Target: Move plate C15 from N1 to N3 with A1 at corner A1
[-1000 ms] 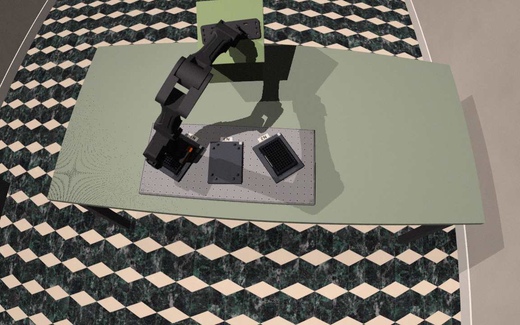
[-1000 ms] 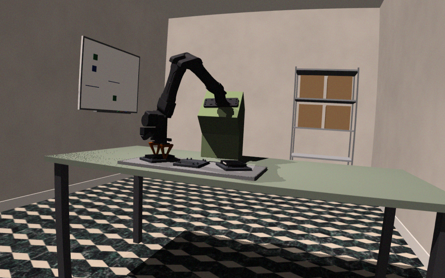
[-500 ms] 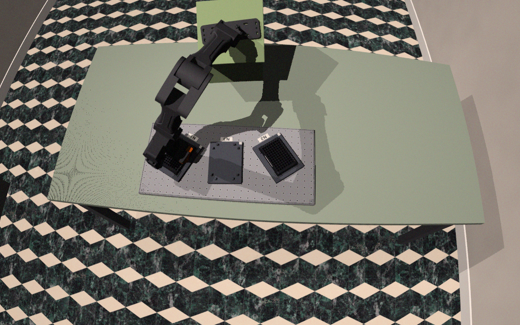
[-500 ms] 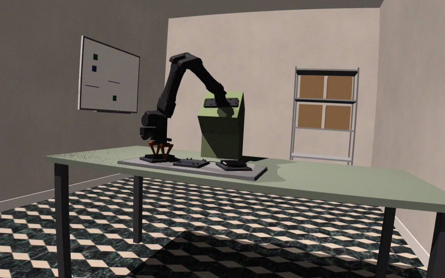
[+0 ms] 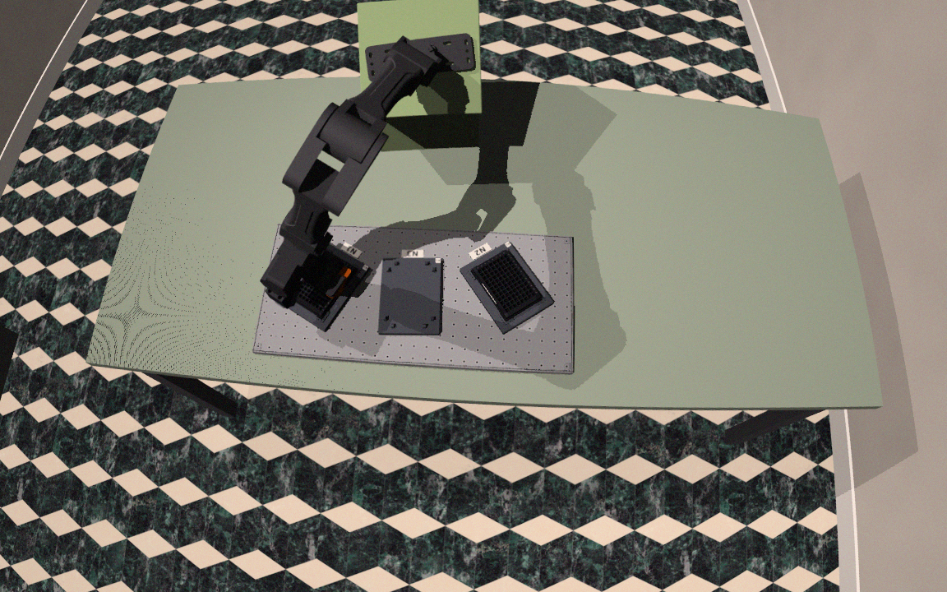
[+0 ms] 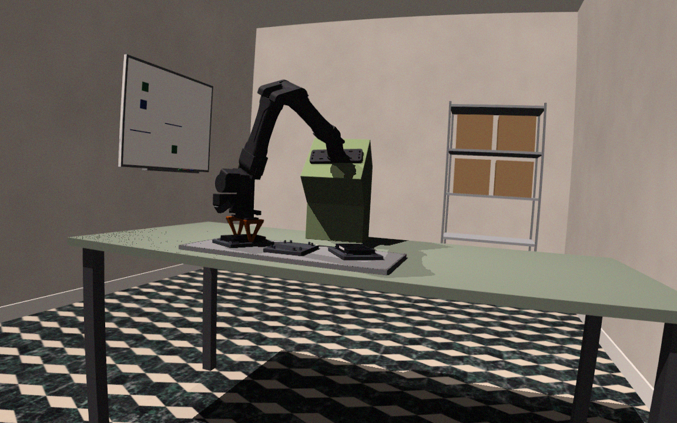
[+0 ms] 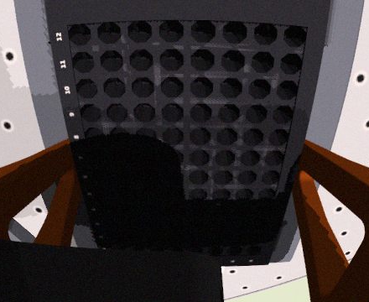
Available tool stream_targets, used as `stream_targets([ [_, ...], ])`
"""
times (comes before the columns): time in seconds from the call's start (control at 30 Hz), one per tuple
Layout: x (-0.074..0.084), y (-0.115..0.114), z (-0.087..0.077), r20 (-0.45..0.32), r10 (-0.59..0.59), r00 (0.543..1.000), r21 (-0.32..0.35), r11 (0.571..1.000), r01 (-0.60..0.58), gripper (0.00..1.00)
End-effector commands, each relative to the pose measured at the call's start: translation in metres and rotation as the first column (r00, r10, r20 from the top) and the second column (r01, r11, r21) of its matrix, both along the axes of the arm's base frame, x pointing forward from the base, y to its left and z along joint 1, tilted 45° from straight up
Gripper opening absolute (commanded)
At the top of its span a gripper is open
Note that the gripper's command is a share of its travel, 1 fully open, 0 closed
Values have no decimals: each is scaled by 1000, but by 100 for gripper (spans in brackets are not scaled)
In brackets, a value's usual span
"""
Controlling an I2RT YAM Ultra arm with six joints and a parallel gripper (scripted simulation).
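Observation:
Plate C15 (image 7: pixel 181 117) (image 5: pixel 319 290) is a black 96-well plate in nest N1 at the left end of the grey deck. My gripper (image 7: pixel 186 149) has orange fingers pressed against the plate's two long sides, so it is shut on the plate. The plate still sits low in its nest. In the side view the gripper (image 6: pixel 243 227) stands straight down on N1. Landing nest N3 (image 5: pixel 409 296) is a dark flat nest in the middle, with nothing in it. Plate C51 (image 5: pixel 506 284) sits in nest N2 at the right, turned at an angle.
The grey perforated deck (image 5: pixel 418 305) lies on a green table. The arm's green pedestal (image 6: pixel 337 191) stands behind the deck. White nest labels lie just behind each nest in the overhead view.

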State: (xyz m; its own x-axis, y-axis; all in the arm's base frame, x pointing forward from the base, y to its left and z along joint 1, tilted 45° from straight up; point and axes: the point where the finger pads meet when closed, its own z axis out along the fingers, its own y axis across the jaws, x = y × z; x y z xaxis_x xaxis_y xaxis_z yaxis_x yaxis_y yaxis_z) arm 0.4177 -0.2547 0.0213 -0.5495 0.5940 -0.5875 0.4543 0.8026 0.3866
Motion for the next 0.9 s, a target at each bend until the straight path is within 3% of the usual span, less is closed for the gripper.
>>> stream_targets([
  [0.0, 0, -4, 5, 10, -8, 1000, -9, 1000, 8, 0],
  [0.07, -11, -3, 6, -3, -19, 1000, 0, 1000, 19, 0],
  [0.13, -11, -3, 6, -3, -19, 1000, 0, 1000, 19, 0],
  [0.17, -4, -8, 18, 23, -12, 1000, -17, 1000, 12, 0],
  [0.23, -14, -1, 10, 0, -10, 1000, 1, 1000, 10, 0],
  [0.87, -31, -1, 33, 7, -10, 1000, -6, 1000, 10, 0],
])
